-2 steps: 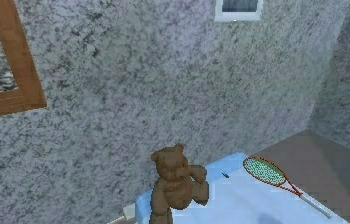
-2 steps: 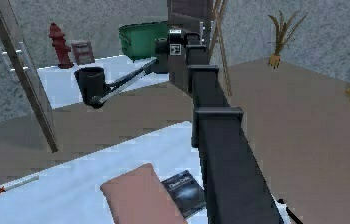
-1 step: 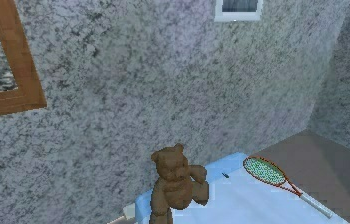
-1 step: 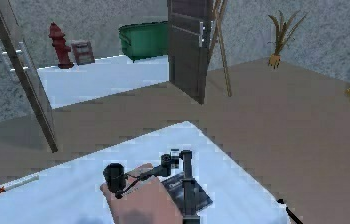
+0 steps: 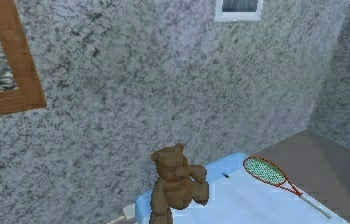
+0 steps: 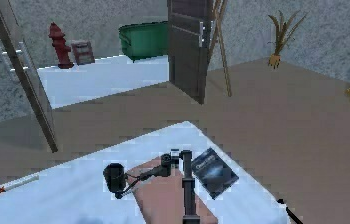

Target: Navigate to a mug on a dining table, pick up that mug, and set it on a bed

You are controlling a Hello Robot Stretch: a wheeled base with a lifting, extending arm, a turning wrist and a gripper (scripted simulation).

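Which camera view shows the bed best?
The arm side view: there the bed spreads pale across the lower part, with its far edge and a corner plain to see. The forward view shows a smaller piece of the bed at its bottom, bearing a teddy bear and a racket.

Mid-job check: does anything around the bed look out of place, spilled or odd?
Nothing looks spilled or broken. A tennis racket lies flat on the bed near a seated teddy bear, which is odd for a bed. Beyond the open door, a red fire hydrant stands on the floor, left of a green bin.
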